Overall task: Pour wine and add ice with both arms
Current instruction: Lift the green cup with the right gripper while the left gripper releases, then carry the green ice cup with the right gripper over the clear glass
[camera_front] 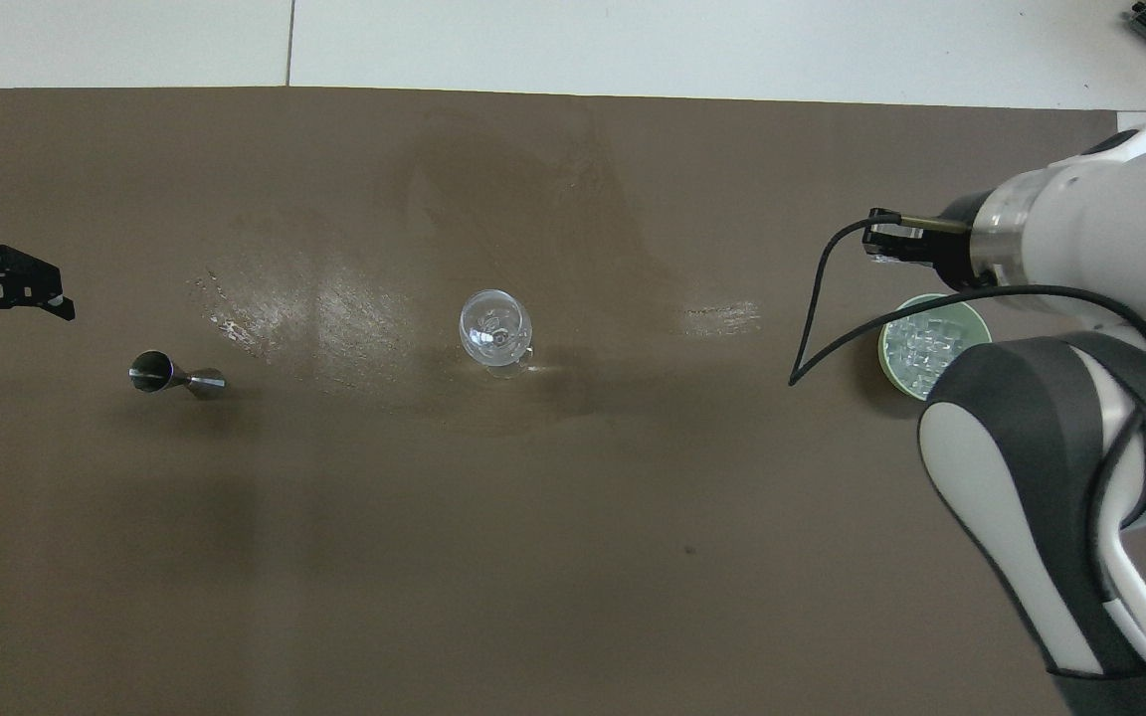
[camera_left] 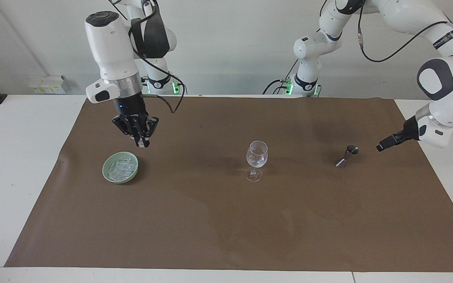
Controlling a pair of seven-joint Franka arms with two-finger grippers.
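A green bowl (camera_left: 105, 171) (camera_front: 884, 348) holds the ice (camera_left: 122, 167) (camera_front: 924, 344) toward the right arm's end of the mat. My right gripper (camera_left: 141, 144) (camera_front: 877, 244) hangs in the air just beside the bowl on the glass's side. It is shut, with a small pale cube at its tips. The clear wine glass (camera_left: 257, 154) (camera_front: 494, 327) stands mid-mat. A metal jigger (camera_left: 346, 155) (camera_front: 175, 376) sits toward the left arm's end. My left gripper (camera_left: 383, 146) (camera_front: 21, 328) is open and empty, raised and apart from the jigger.
A brown mat (camera_left: 226, 228) covers most of the white table (camera_left: 10, 157). Shiny wet patches (camera_front: 314, 308) mark the mat between jigger and glass. A black cable loop (camera_front: 800, 370) hangs from the right arm beside the bowl.
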